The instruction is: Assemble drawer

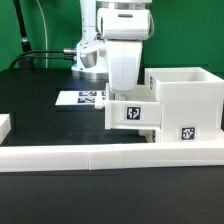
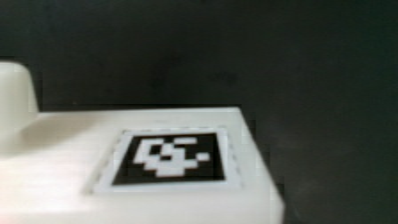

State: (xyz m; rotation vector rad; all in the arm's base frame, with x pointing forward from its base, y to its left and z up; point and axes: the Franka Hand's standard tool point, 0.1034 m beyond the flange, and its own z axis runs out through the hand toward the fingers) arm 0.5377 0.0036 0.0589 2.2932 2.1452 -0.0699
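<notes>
My gripper (image 1: pixel 128 98) reaches down from the white arm onto a small white tray (image 1: pixel 133 115) with a black-and-white tag on its front. Its fingertips are hidden by the tray, and it looks shut on it. The tray sits right against the exterior view's left side of the large cube-like housing (image 1: pixel 186 98), which is open on top and tagged low on its front. In the wrist view the tray's tagged face (image 2: pixel 173 158) fills the lower frame, very close, and no fingers show. A rounded white piece (image 2: pixel 15 92) rises beside it.
The long low white border wall (image 1: pixel 100 156) runs across the front. The marker board (image 1: pixel 80 98) lies flat behind the tray. A white part (image 1: pixel 5 124) is cut off at the exterior view's left edge. Cables run at the back left on the black table.
</notes>
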